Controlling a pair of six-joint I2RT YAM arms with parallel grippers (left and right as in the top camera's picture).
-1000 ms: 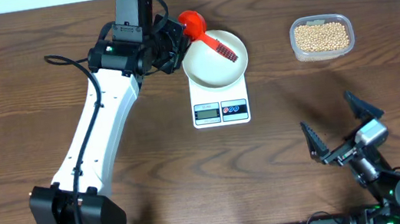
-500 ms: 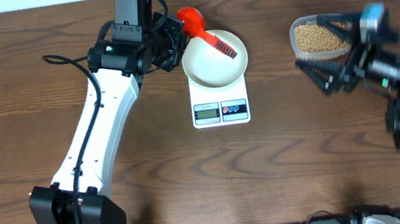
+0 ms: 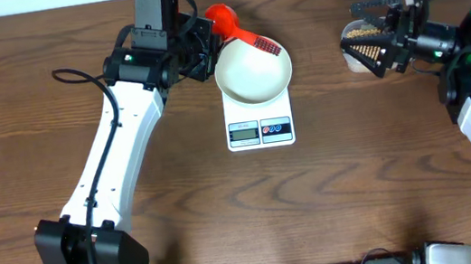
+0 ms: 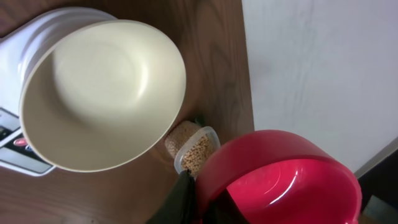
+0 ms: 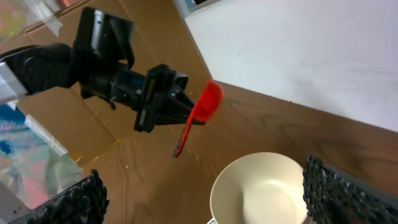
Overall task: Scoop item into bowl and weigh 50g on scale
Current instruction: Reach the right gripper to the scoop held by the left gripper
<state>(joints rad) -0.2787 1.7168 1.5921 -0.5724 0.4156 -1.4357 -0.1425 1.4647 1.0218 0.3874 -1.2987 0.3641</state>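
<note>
We find the left gripper [image 5: 186, 104] closed on a red plastic scoop [image 3: 223, 20], its fingers clamped at the neck where the round cup meets the handle. The cup sits just beyond the far-left rim of the round, smooth white bowl [image 3: 253, 75]. The handle runs right and nearward, its dark end above the bowl's far-right part; we cannot tell whether it touches the rim. In the left wrist view the cup's glossy inside appears empty, though the frame edge cuts part of it off, so we are not certain.

The bowl holds nothing. It stands on the small white rectangular digital scale [image 3: 260, 131], whose grey display and red and blue buttons show on the near side. The reading is too small to make out.

The right gripper [image 3: 369, 39] is spread wide and grips nothing; the right wrist view shows its two black ribbed fingers [image 5: 339, 190] far apart at the lower corners. It hangs over the clear rounded-rectangular plastic container [image 4: 214, 134] at the far right of the brown wooden table [image 3: 360, 179], well apart from the scale. The small round tan-yellow beans [image 4: 194, 149] lie inside that container, partly hidden from overhead by the fingers.
</note>
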